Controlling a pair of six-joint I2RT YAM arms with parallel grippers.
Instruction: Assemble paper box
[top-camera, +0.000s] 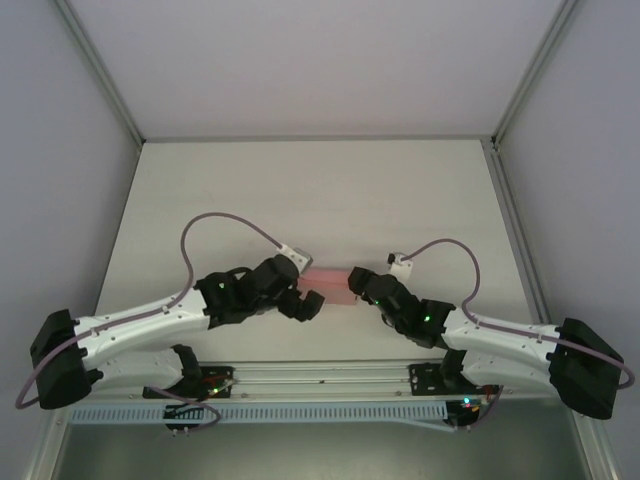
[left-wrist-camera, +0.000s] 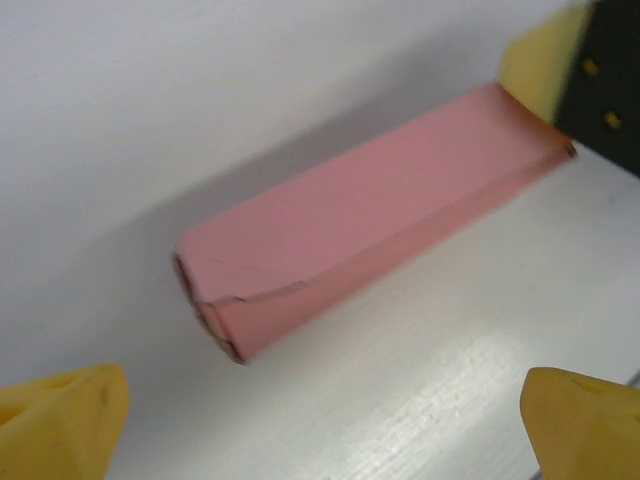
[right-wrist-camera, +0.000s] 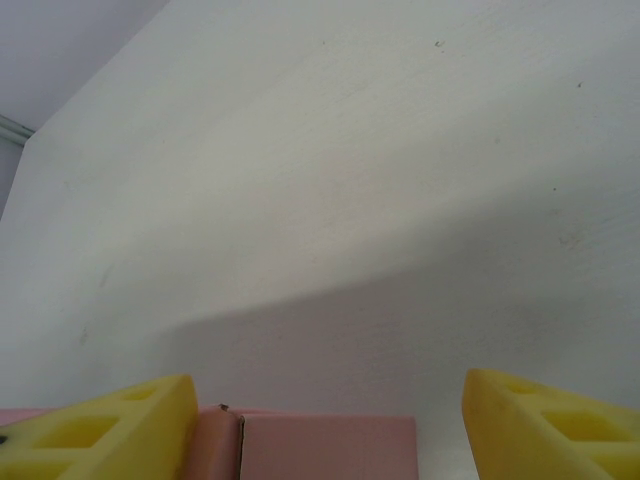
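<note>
Box (left-wrist-camera: 370, 220) is lying flat on the table (top-camera: 300, 190) between the arms, long side running gripper to gripper, left gripper (left-wrist-camera: 322, 425) wide open just off one end, right gripper (right-wrist-camera: 325, 425) loosely straddling the other end, one pad (right-wrist-camera: 110, 425) touching, not clamped, so right's closer.

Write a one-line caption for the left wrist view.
Pink paper box on the white table, ahead of the open left gripper; right gripper at its far end.

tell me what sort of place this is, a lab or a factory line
Most likely a robotics lab test cell: a white table walled by plain grey panels on aluminium posts, a left arm and right arm bolted at its near edge, one pink paper box between them.
</note>
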